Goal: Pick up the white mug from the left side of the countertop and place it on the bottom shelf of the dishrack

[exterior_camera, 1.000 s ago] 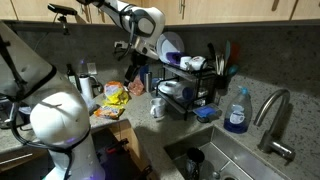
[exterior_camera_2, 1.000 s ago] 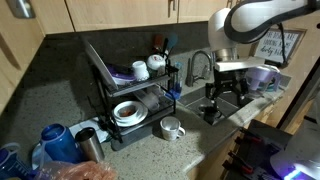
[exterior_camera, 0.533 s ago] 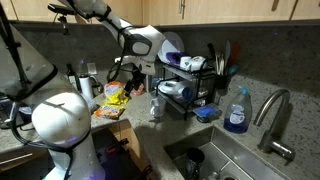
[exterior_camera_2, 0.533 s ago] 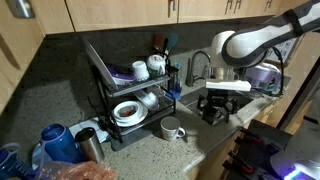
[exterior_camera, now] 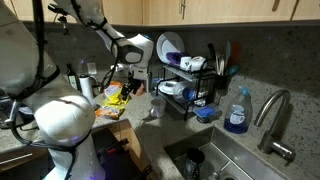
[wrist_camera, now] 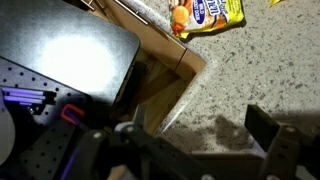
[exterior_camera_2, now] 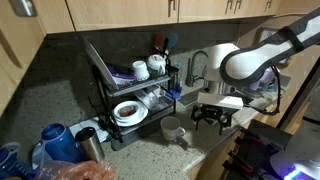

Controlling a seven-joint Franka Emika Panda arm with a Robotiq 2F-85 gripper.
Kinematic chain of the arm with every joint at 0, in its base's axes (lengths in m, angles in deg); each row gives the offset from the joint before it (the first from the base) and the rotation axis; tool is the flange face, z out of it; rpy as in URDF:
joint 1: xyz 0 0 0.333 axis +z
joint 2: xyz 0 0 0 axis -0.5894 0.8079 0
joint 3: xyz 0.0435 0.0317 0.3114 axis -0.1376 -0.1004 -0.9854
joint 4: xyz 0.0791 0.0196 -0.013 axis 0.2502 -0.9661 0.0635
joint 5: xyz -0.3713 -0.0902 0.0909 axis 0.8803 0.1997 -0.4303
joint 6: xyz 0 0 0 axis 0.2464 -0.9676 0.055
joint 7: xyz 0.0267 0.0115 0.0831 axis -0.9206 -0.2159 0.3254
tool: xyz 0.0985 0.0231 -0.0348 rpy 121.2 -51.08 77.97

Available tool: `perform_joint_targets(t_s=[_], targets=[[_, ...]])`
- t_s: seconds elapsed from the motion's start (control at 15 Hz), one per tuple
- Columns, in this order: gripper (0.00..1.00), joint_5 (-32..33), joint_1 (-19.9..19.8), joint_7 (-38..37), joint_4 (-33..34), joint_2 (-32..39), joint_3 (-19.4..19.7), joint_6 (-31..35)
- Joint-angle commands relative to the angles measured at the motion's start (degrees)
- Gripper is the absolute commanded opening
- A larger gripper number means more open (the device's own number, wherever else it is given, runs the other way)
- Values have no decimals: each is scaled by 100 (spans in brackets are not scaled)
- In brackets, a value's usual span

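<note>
The white mug point(exterior_camera_2: 172, 128) stands upright on the speckled granite countertop point(exterior_camera_2: 150, 160), just in front of the black two-tier dishrack point(exterior_camera_2: 128, 92). It also shows dimly in an exterior view point(exterior_camera: 153, 110) next to the dishrack point(exterior_camera: 186, 82). My gripper point(exterior_camera_2: 212, 119) hangs open and empty, fingers down, a little to the side of the mug and apart from it. In the wrist view the open gripper point(wrist_camera: 200, 140) is over bare countertop point(wrist_camera: 235, 75) near its edge. The mug is out of the wrist view.
A snack packet point(wrist_camera: 205, 12) lies on the counter. A blue soap bottle point(exterior_camera: 237, 112), a faucet point(exterior_camera: 274, 112) and a steel sink point(exterior_camera: 215, 160) are beside the rack. The rack holds plates and a white cup point(exterior_camera_2: 140, 70). A blue jug point(exterior_camera_2: 55, 142) and a steel cup point(exterior_camera_2: 90, 146) stand nearby.
The arm has come down and the gripper has dropped from high above the counter to a lower height still well above it, closer to the mug. The mug has not moved.
</note>
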Motion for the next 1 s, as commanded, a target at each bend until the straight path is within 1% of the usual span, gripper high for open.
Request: perform_joint_targets(t_s=[0.0,0.33,0.53,0.67,0.87,0.93], targets=[[100,59,118,-36,-1,13,128,10],[100,65,109,-29,-1,12,172,8],[100,273,-12,60,117,276,204,342],[100,458,-67,251,238,547,317,676],[100,604,-32,677,466,976,522,1143],[100,597,0,925,555,1133,595,1266]])
